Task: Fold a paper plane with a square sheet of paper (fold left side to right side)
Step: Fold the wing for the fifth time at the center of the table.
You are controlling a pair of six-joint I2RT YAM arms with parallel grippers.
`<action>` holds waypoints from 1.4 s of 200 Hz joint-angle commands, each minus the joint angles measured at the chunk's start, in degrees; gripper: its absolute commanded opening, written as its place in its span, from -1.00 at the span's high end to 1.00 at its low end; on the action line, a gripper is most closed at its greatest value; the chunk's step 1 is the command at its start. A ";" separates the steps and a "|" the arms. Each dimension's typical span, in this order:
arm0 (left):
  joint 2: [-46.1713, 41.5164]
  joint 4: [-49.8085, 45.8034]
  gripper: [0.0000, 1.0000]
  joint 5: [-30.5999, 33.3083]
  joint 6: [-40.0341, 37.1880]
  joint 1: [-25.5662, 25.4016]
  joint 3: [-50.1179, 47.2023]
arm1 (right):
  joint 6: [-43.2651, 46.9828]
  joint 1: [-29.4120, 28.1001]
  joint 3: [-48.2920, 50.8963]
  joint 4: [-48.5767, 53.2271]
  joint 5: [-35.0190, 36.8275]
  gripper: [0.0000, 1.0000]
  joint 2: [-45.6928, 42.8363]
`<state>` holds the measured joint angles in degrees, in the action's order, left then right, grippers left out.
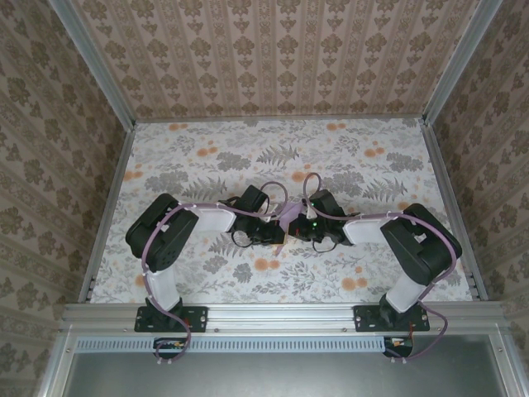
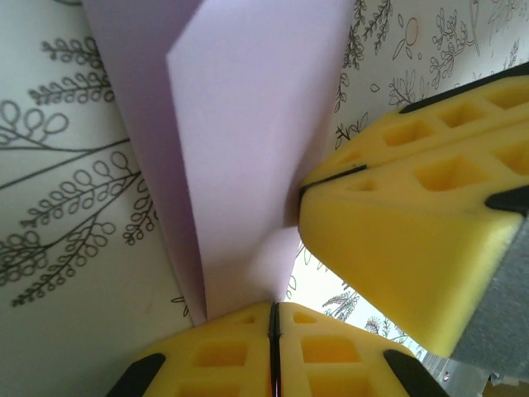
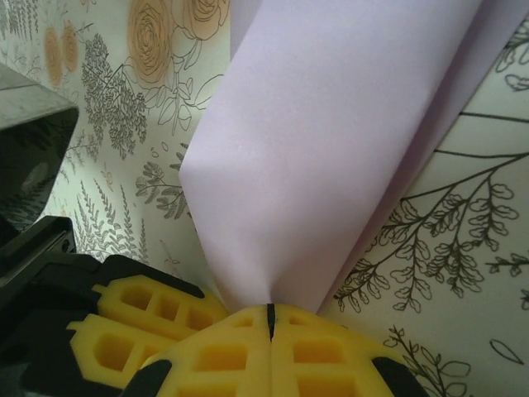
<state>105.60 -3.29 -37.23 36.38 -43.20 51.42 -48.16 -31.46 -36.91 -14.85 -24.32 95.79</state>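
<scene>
Paper plane (image 3: 331,149), pale lilac and creased, stands at the middle of the floral-print desk (image 1: 207,141), pinched by left tool (image 2: 273,313) and right tool (image 3: 270,313), their yellow foam fingers (image 2: 397,248) crowding together.

Bench (image 1: 207,157) covered in a pale floral print with orange blossoms and grey ferns, beige damask wallpaper on the far wall (image 1: 281,58), left wall (image 1: 50,165) and right wall (image 1: 496,149), aluminium rail (image 1: 281,313) along the near edge, soft even light
</scene>
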 commanded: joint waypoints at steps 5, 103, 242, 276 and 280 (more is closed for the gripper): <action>1.98 -6.55 0.81 4.06 -1.35 -1.45 -1.42 | 0.39 -0.35 -1.66 -0.90 -0.33 1.00 1.48; 1.93 -6.82 0.82 4.07 -1.57 -1.46 -2.05 | 6.00 0.73 -4.98 8.25 4.45 1.00 2.98; 1.62 -6.72 0.84 4.21 -1.39 -1.45 -2.89 | 9.99 6.12 -10.79 12.63 3.66 1.00 6.33; 1.45 -6.73 0.84 4.27 -1.38 -1.47 -3.09 | 11.10 7.59 -12.24 13.70 3.32 1.00 7.51; 1.45 -6.73 0.84 4.20 -1.40 -1.47 -3.12 | 11.30 7.72 -12.36 13.79 3.31 1.00 7.61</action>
<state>105.36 -3.36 -36.64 36.36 -43.42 51.33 -38.98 -25.71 -47.22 -2.76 -23.75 101.38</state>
